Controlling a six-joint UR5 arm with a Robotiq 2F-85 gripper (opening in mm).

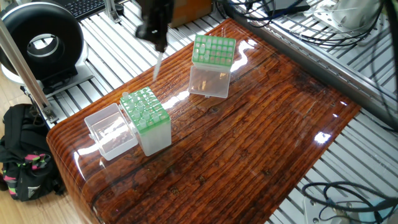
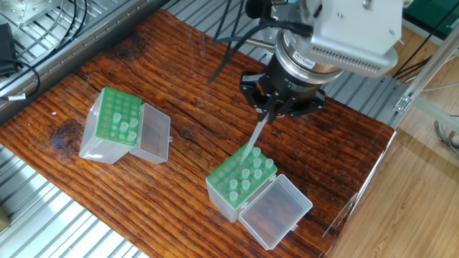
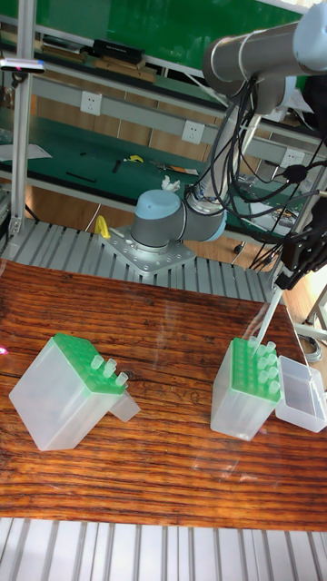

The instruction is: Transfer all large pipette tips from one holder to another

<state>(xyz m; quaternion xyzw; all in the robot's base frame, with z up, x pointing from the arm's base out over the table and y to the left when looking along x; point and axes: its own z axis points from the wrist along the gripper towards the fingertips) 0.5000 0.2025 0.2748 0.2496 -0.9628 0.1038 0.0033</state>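
Nearest in the other fixed view: a green-topped holder [image 2: 233, 183] on the wooden table [image 2: 179, 215], its clear lid [image 2: 275, 211] hinged open at its right. Several pipette tips [image 2: 247, 174] stand in its grid (whitish collars poking above the green).

Just above its far edge hangs one more tip [image 2: 254, 142], tilted, point nearly at the grid; whether it touches the green top cannot be told. The gripper [image 2: 272, 109] pinches this tip at its wide end, fingers pressed onto it.

Farther left, well apart, sits the second holder [image 2: 113, 123], tipped on a slant, lid [image 2: 153, 134] open beside it. A few tips [image 2: 128, 128] remain along its right side.

Tall fixed view: held tip [image 3: 267, 322] over the right holder [image 3: 245, 386].
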